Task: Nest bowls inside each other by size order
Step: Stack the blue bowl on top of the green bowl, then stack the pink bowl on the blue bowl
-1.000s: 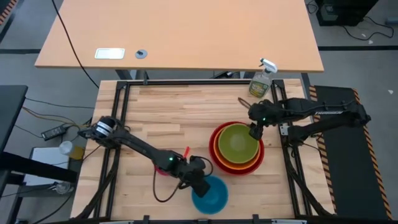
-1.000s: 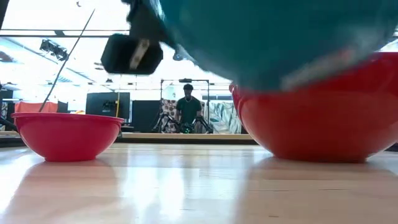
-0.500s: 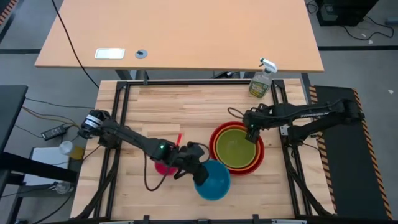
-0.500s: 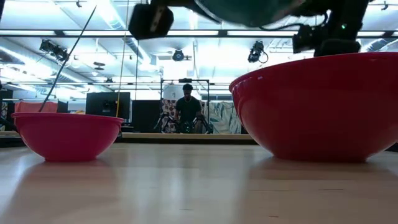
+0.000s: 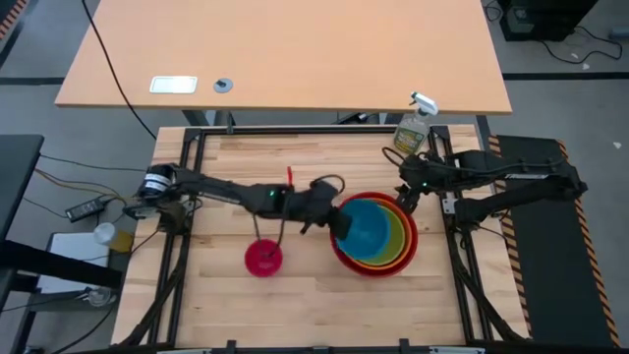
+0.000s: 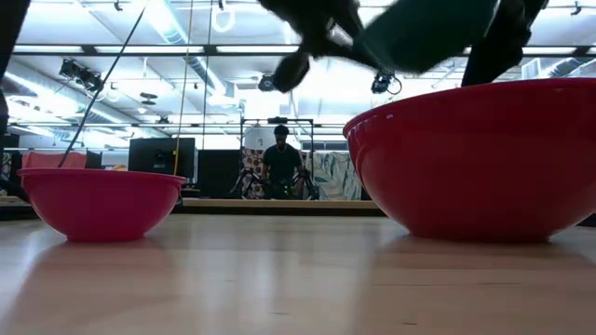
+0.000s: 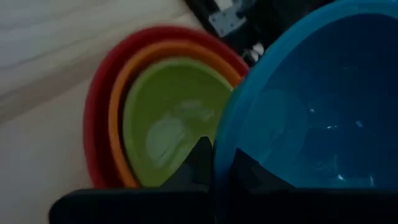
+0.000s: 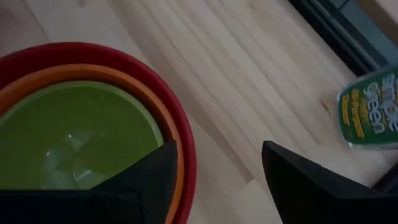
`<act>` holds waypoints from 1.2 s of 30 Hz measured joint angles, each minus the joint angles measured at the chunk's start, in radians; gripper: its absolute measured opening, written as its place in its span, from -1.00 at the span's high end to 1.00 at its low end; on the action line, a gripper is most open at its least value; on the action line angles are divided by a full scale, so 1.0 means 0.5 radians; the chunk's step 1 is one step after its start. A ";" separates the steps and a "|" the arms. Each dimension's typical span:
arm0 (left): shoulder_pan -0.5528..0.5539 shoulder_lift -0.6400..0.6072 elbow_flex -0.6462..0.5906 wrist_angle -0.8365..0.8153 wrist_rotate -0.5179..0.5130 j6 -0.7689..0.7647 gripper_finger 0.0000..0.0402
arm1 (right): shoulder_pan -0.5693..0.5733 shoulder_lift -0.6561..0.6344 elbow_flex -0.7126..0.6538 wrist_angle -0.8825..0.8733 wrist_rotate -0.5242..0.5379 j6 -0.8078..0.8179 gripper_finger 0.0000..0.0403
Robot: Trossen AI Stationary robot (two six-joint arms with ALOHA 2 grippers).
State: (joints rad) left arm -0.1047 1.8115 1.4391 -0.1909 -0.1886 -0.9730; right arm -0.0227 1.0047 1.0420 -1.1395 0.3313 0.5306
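Observation:
The red bowl (image 5: 339,251) holds the orange bowl (image 5: 405,244) and the olive-green bowl (image 5: 398,228) at the table's right middle. My left gripper (image 5: 337,224) is shut on the blue bowl (image 5: 369,228), which hangs tilted over this stack and shows at the top of the low view (image 6: 428,33). The pink bowl (image 5: 263,259) stands on its base on the table to the left. My right gripper (image 8: 217,180) is open and empty beside the stack's far right rim (image 5: 408,197). My left gripper holds the blue bowl by its rim (image 7: 219,146) on the side toward the table's left. One finger (image 7: 200,163) is outside the wall and the other is inside. The fingers come from the table's left. The bowl is lifted clear above the green bowl (image 7: 168,124) and tilted.
A clear spray bottle (image 5: 413,126) with a green label (image 8: 367,109) stands at the far right corner, close behind my right arm. Bare wood lies to the far and left of the stack. A person stands in the room beyond the table (image 6: 281,163).
My left gripper has carried the blue bowl up from near the table's front edge, toward the far right, until it hangs over the nested stack. My right gripper has drawn back a little from the green bowl toward the far right.

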 joint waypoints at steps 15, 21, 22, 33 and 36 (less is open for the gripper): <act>0.058 0.646 0.926 -0.852 0.148 0.392 0.85 | -0.002 -0.091 0.001 -0.297 -0.021 0.211 -0.19; 0.078 0.751 1.076 -0.798 0.119 0.496 0.34 | -0.002 -0.125 0.001 -0.292 -0.021 0.209 -0.19; 0.088 0.756 1.072 -0.840 0.119 0.495 0.25 | -0.002 -0.130 0.001 -0.292 -0.021 0.212 -0.19; -0.103 0.467 1.074 -1.285 -0.172 1.031 0.01 | -0.002 -0.261 0.001 -0.300 0.031 0.324 -0.19; -0.276 0.426 1.061 -1.678 -0.249 1.171 0.07 | 0.010 -0.300 0.001 -0.257 -0.036 0.312 -0.19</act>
State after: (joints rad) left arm -0.2429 2.0243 1.9695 -1.0299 -0.3133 -0.3876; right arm -0.0177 0.8548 1.0424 -1.2681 0.3134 0.6868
